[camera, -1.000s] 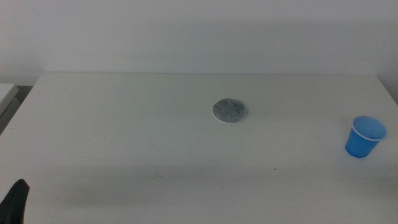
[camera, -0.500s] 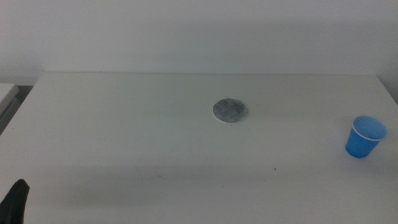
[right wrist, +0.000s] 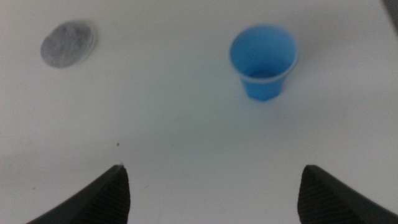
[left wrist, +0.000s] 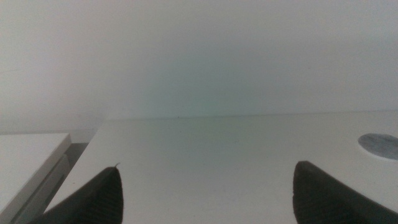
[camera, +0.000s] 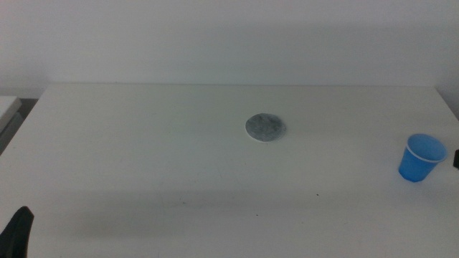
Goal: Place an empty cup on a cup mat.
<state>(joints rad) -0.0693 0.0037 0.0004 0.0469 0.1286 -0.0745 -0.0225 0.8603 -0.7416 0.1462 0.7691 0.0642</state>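
In the middle view we see the cup standing upright on the white surface near its right side. Its open mouth faces up, and no contents are visible in the part of the interior that shows. The cup mat lies flat near the centre of the surface, well apart from the cup, with nothing on it. A dark tip of the left hand shows at the bottom left corner, cut off by the frame; from here we cannot tell how its jaws stand. A small dark shape at the right edge, just beside the cup, is the tip of the right hand.

In the left wrist view we see the left hand with its two dark jaws set wide apart and nothing between them. Only bare surface lies ahead of it. A good part of the cup mat shows at the picture's edge, partly cut off. The view is soft and pale, so fine detail is hard to read.

In the right wrist view we see the right hand with its jaws spread wide, holding nothing. The cup stands ahead of it, apart from both jaws, and its blue interior looks empty. The cup mat lies well away to one side of the cup.
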